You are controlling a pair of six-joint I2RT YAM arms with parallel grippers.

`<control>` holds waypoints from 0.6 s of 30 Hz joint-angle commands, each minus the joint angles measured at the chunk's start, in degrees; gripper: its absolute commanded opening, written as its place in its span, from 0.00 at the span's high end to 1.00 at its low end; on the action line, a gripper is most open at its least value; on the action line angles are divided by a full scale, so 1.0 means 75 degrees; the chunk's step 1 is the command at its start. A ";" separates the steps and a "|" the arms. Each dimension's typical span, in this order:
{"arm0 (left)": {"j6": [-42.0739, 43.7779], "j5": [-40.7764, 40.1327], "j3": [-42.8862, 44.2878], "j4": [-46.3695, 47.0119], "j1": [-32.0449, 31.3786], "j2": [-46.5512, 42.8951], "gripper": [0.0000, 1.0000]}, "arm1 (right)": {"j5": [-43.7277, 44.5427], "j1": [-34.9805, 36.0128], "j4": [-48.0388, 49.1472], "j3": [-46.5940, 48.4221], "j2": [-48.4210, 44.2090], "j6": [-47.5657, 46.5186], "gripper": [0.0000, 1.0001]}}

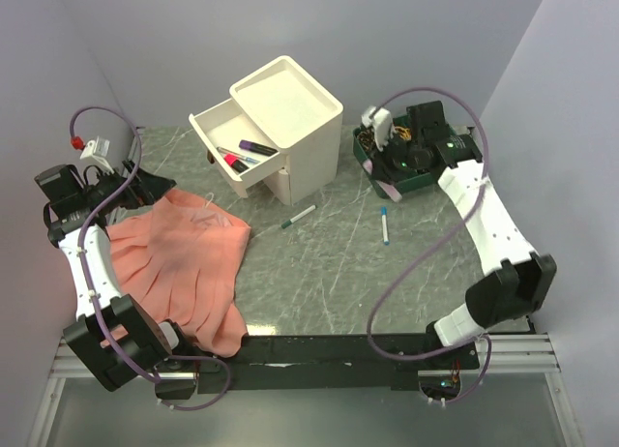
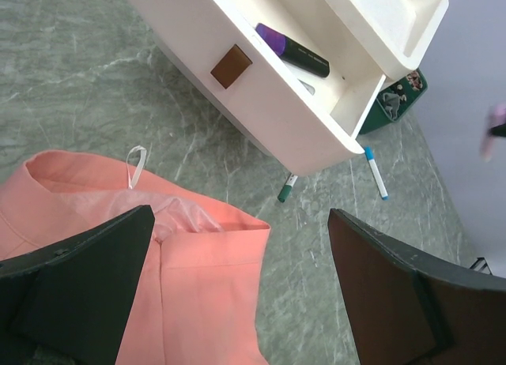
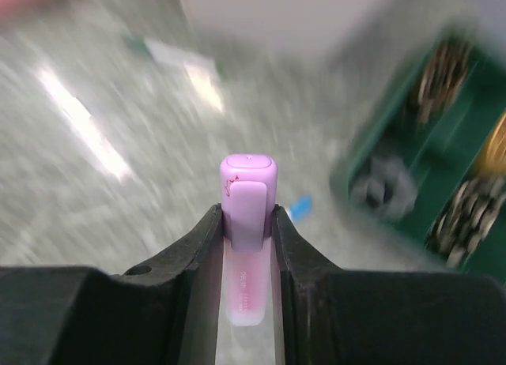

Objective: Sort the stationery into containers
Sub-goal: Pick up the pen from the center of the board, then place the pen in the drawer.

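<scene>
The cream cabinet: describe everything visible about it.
The cream cabinet is a smooth, plastic-looking cube standing upright at the far middle of the marbled table. Its top is a recessed tray with nothing seen in it. The upper drawer is pulled out to the left, with a small brown square handle on its front; a purple highlighter with a black end lies inside. Nothing but the table and what lies in the drawer is seen touching it.

Soft, even overhead light fills the top view, leaving only faint shadows beside the cabinet (image 1: 314,166) on the tabletop (image 1: 329,273). The left wrist view is sharp. The right wrist view is heavily motion-blurred, with streaked glare and a smeared green tray (image 3: 375,128); only the pink highlighter (image 3: 247,215) is crisp.
</scene>
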 commanded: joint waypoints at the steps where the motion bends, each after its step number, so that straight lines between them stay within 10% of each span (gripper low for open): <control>1: -0.0119 0.0148 0.0212 0.0410 -0.0010 -0.0074 0.00 | -0.0912 0.1119 0.1128 0.0937 -0.0394 0.1572 1.00; 18: 0.0079 0.0112 0.0399 -0.0082 -0.0010 -0.0203 0.01 | 0.0119 0.3816 0.6546 0.2825 0.2313 0.3777 1.00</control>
